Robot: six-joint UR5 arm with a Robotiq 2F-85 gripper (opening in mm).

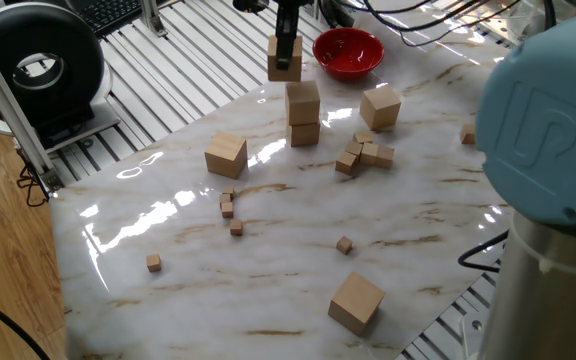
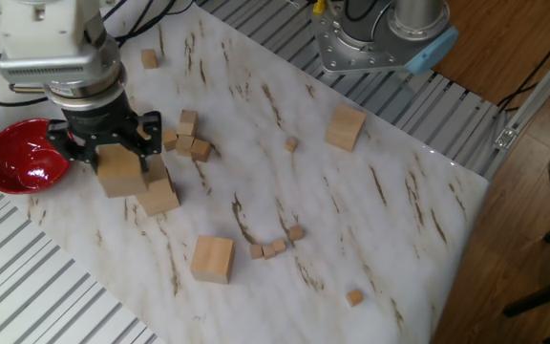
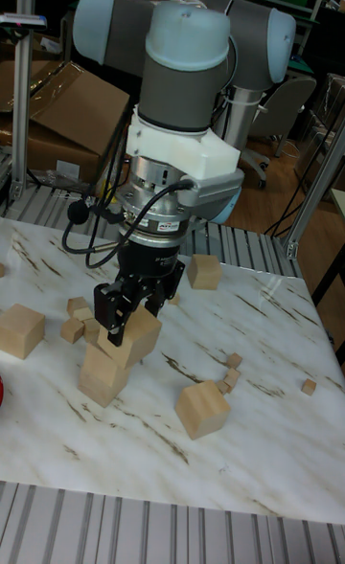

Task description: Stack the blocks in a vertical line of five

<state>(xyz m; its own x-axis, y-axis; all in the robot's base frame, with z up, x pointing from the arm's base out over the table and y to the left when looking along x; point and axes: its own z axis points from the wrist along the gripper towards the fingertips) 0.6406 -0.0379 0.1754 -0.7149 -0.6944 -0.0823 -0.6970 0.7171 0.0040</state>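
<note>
Fingers [image 2: 134, 145] are closed on a block [image 2: 119, 174]; just below, the stack [image 1: 303, 112] could be knocked over if missed.

The arm [image 1: 543, 130] hides the table's [image 1: 268, 290] right part in one fixed view. The bowl [image 3: 2, 390] is cut by the tall view's left edge.

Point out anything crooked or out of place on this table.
The two-block stack looks straight: its top block sits roughly square on the bottom block. The gripper holds a third block above it, turned relative to the stack.
</note>
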